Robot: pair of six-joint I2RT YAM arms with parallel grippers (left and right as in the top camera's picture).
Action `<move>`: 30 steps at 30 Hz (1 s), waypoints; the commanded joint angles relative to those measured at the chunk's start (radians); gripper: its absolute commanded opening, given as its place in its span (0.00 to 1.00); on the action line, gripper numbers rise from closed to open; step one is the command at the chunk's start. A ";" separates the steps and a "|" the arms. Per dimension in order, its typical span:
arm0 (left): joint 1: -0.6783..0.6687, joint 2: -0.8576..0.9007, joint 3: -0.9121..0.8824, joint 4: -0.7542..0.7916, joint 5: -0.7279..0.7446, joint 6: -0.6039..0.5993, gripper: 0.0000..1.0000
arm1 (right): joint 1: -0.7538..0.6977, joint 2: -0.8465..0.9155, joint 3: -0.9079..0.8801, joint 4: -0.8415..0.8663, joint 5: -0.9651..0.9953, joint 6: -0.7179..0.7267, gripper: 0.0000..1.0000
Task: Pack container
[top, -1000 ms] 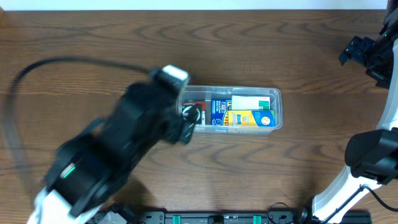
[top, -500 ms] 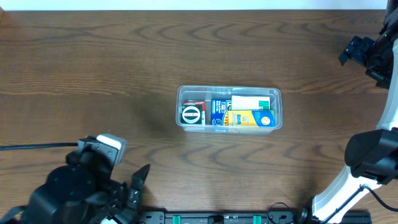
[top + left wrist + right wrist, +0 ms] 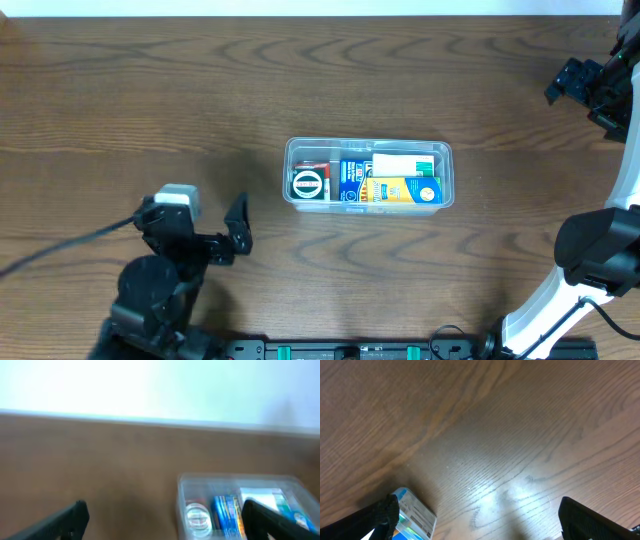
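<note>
**Station status: container at table centre, both grippers open and empty**

1. Container. The container point(image 3: 447, 176) is a clear rectangular tub. It stands flat on the wood-grain table point(image 3: 150, 90), near the middle, with its long side running left to right. No arm touches it.

2. Contents. All items lie inside the tub walls.
- A round item point(image 3: 308, 184) with a dark ring on its face lies at the left end.
- A blue box point(image 3: 351, 180) lies just beside it, toward the middle.
- A yellow box point(image 3: 405, 191) fills the right part along the wall on the robot's side.
- A white-and-green box point(image 3: 405, 163) lies along the far wall, touching the yellow box.
- A small red object sits behind the round item. It is too small to identify.

3. Left arm. The left gripper point(image 3: 164, 510) is raised at the front left of the table, well apart from the container. Its jaws stand wide apart with nothing between them. The left wrist view is blurred. It shows the tub ahead and to the right, beyond the right-hand finger. A black cable point(image 3: 60, 250) runs from this arm toward the left edge of the table.

4. Right arm. The right gripper point(image 3: 480, 517) is at the far right corner of the table, well apart from the container. Its jaws are spread wide over bare wood and hold nothing. The right wrist view shows the corner of a small printed box point(image 3: 415, 512) just beside one finger. They do not touch.
</note>
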 commanded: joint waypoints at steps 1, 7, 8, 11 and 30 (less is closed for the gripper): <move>0.063 -0.091 -0.164 0.157 -0.010 0.023 0.98 | -0.008 0.003 0.013 -0.001 0.014 -0.010 0.99; 0.142 -0.207 -0.380 0.389 -0.007 0.023 0.98 | -0.008 0.003 0.013 -0.001 0.014 -0.010 0.99; 0.152 -0.218 -0.399 0.404 -0.007 0.023 0.98 | -0.008 0.003 0.013 -0.001 0.014 -0.010 0.99; 0.194 -0.273 -0.461 0.441 0.008 0.023 0.98 | -0.008 0.003 0.013 -0.001 0.014 -0.010 0.99; 0.388 -0.393 -0.648 0.483 0.099 0.035 0.98 | -0.008 0.003 0.013 -0.001 0.014 -0.010 0.99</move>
